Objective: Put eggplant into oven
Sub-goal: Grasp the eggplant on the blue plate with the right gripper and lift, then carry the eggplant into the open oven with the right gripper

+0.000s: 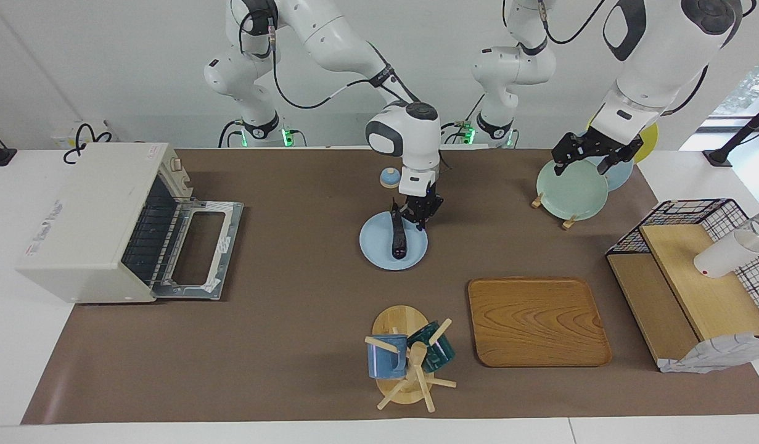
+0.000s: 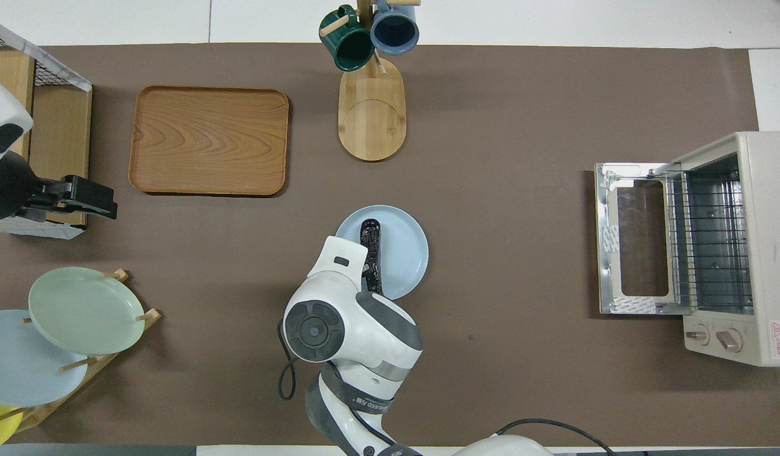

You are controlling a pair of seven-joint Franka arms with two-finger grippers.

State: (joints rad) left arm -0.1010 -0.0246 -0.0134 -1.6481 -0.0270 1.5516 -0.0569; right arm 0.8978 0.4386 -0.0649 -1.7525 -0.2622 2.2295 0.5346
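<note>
The eggplant (image 1: 397, 237) is slim and dark and lies on a light blue plate (image 1: 379, 250) mid-table, its stem end nearer to the robots. My right gripper (image 1: 417, 221) is down at that stem end, shut beside the eggplant. In the overhead view the right hand covers the stem end, and only the eggplant's (image 2: 370, 237) farther half shows on the plate (image 2: 405, 253). The cream oven (image 1: 89, 222) stands at the right arm's end of the table. Its door (image 1: 197, 246) lies open and flat, and the wire rack (image 2: 709, 240) shows inside. My left gripper (image 1: 586, 161) waits open near the wire shelf unit.
A green plate (image 1: 570, 188) leans in the rack at the left arm's end. A wooden tray (image 1: 536, 320) and a mug tree (image 1: 407, 364) lie farther from the robots than the blue plate. A wire shelf unit (image 1: 693, 265) stands beside the tray. A small blue dome (image 1: 389, 177) sits nearer the robots.
</note>
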